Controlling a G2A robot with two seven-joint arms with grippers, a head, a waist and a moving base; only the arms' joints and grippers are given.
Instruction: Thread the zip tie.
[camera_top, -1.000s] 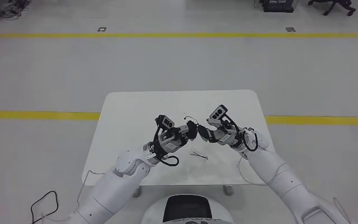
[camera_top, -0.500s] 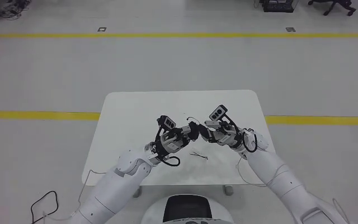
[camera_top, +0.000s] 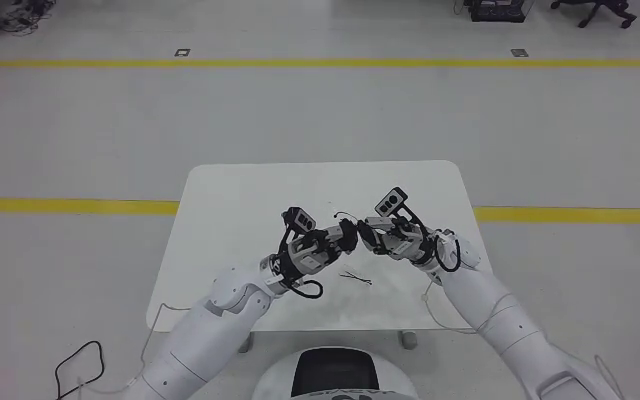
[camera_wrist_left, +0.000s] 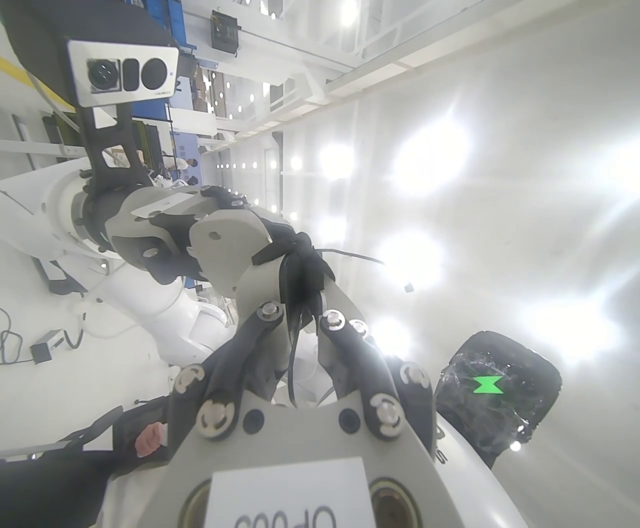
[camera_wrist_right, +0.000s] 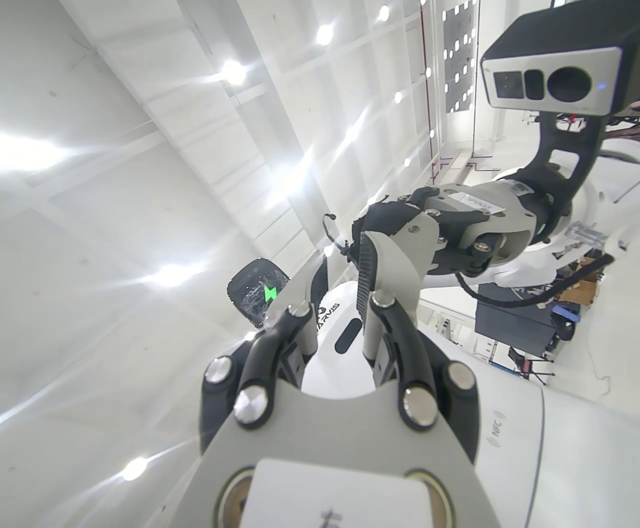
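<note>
A thin black zip tie (camera_top: 343, 215) is held in the air over the middle of the white table (camera_top: 250, 200). My left gripper (camera_wrist_left: 302, 295) is shut on the zip tie (camera_wrist_left: 360, 257); one length sticks out past its fingertips and another runs back between its fingers. My right gripper (camera_wrist_right: 342, 255) is closing, tip to tip with the left gripper (camera_wrist_right: 370, 220). The curved free end of the zip tie (camera_wrist_right: 331, 231) sticks out beside the left gripper's tip. In the top view the left gripper (camera_top: 348, 236) and right gripper (camera_top: 362, 237) nearly touch.
A second black zip tie (camera_top: 355, 277) lies flat on the table below the grippers, toward the near edge. The grey floor with yellow lines (camera_top: 90, 206) surrounds the table.
The left gripper has edged slightly toward the right gripper, which has been closing its fingers. The tie's free end has shifted a little with it.
</note>
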